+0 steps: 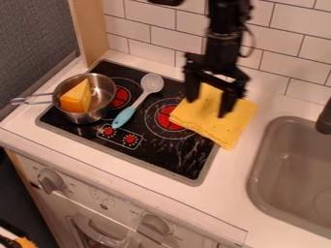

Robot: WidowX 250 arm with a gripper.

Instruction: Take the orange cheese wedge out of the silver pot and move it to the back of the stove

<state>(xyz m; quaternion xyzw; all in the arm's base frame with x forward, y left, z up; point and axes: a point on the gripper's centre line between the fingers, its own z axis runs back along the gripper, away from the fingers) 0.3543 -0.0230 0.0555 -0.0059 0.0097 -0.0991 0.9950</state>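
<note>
The black gripper (208,102) hangs over the right side of the stove, its two fingers spread apart with nothing held between them. Directly below or behind it lies a folded yellow cloth (223,123), partly on the stove's right edge and partly on the white counter. A spoon (125,116) with a light blue handle and grey head lies slantwise on the middle of the black stove (165,150). On the stove's left side stands a metal pot (102,99), its handle pointing left, with an orange-yellow wedge (77,97) inside.
A grey sink (291,174) is set into the counter (236,193) at the right, with a dark faucet (324,118) at its edge. White tiles (152,19) line the back wall. Knobs (50,181) are on the front panel below the counter.
</note>
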